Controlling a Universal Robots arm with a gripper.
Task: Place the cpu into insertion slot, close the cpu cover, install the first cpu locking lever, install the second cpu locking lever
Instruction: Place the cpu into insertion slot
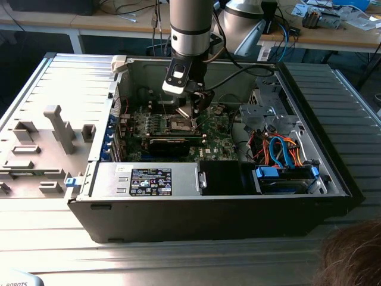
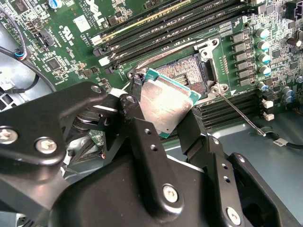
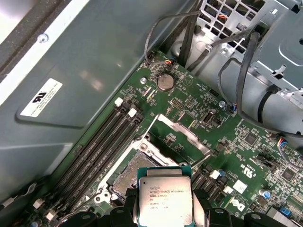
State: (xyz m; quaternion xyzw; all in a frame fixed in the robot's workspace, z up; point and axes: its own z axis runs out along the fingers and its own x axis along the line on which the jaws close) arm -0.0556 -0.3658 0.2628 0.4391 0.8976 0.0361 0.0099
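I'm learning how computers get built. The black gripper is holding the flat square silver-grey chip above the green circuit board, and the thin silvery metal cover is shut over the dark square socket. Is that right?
Not quite: in the first wrist view the thin silvery metal cover stands open and the dark square socket is bare. The black gripper does hold the silver-grey chip.
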